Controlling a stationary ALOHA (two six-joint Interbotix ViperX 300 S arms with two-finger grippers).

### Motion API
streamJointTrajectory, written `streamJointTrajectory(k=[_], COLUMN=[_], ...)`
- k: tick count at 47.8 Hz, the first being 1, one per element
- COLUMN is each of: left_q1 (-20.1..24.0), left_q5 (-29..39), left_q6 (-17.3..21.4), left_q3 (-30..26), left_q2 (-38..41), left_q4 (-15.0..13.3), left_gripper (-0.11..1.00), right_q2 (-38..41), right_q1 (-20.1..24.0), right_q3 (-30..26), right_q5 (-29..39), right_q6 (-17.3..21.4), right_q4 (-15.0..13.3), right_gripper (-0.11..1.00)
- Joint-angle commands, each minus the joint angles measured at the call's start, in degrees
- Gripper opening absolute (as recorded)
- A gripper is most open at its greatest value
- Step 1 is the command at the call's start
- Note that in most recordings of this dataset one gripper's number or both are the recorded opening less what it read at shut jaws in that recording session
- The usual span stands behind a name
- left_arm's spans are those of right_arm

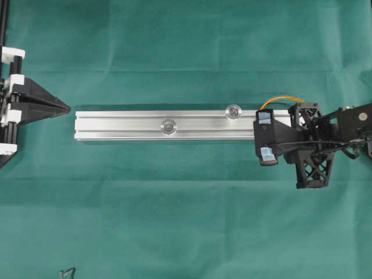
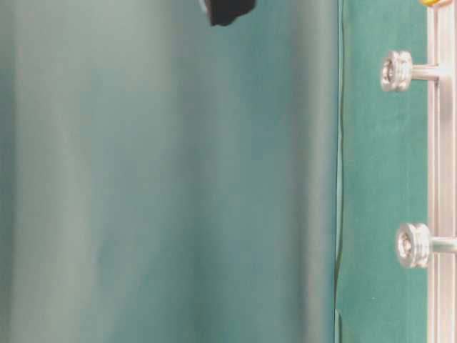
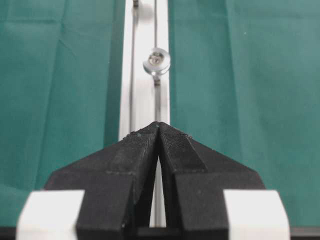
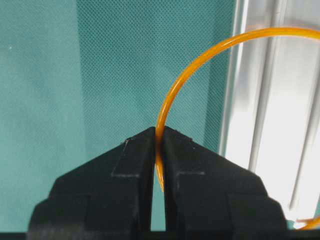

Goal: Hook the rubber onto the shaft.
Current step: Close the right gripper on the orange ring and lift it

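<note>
Green cloth [image 1: 174, 221] under silver rail [image 1: 128, 125]. We list: right gripper [image 4: 158, 137] pinched on the rubber [image 4: 175, 92] at the rail's right end; left gripper [image 3: 159, 129] closed, empty. Both shafts [image 1: 233, 111] bare; hooking remains.

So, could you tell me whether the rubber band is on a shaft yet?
Not yet: the rubber band hangs pinched in the shut right gripper, looped around nothing.
</note>
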Motion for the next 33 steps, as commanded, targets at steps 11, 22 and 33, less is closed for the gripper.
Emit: streamJointTrajectory(k=[11,22,33], left_q1=[-0.1,-0.1,-0.2], left_q5=[-0.3,-0.4,-0.4], left_q6=[0.1,0.1,0.1], left_q3=[-1.7,-1.7,-1.7], left_q2=[0.4,0.4,0.4], left_q4=[0.2,0.2,0.1], left_gripper=[0.0,0.0,0.0], right_q2=[-3.5,-5.4,-7.1], right_q1=[0.2,0.2,0.2], right_q3=[-5.5,-9.5,-13.2], right_q5=[7.6,13.6,19.3], right_q6=[0.0,0.0,0.0], right_q4=[-1.8,-3.3,-4.7], right_gripper=[0.07,0.07,0.07])
